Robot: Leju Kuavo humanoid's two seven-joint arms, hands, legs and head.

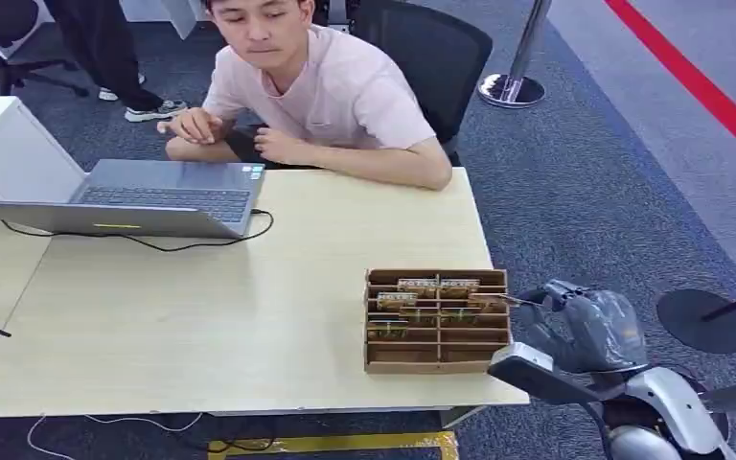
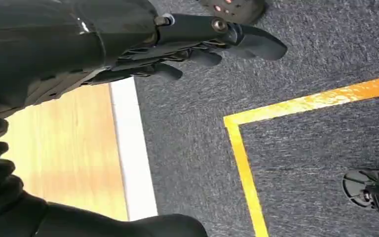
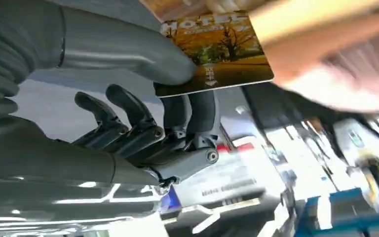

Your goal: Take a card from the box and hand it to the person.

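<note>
While the person (image 1: 316,91) at the far side of the table (image 1: 201,316) looks down toward the laptop (image 1: 168,196), the robot's right hand (image 1: 585,321) sits just beside the right wall of the wooden box (image 1: 437,319), near the table's front right corner. From the head view, the box's slots hold several cards standing on edge, and a thin light edge runs from the hand's fingertips to the box's right side; I take it for a card, though it is too slim there to be sure. The person's hands lie near the laptop, well apart from the box.

In the left wrist view, the left hand (image 2: 202,42) hangs beside the table edge over grey carpet (image 2: 296,163) marked with a yellow line (image 2: 276,111). Its fingers lie fairly straight and loosely together, and it holds nothing.

In the right wrist view, the picture is plainer: the thick thumb (image 3: 143,54) presses a card (image 3: 217,49), printed with autumn trees and the word HOTEL, against the dark fingers (image 3: 192,111) beneath it. The background is blurred, but the card is fully clear of its slot.

To my eye, the taking is done. The carry across the table and the handover itself are left, and the person has not reached out.
</note>
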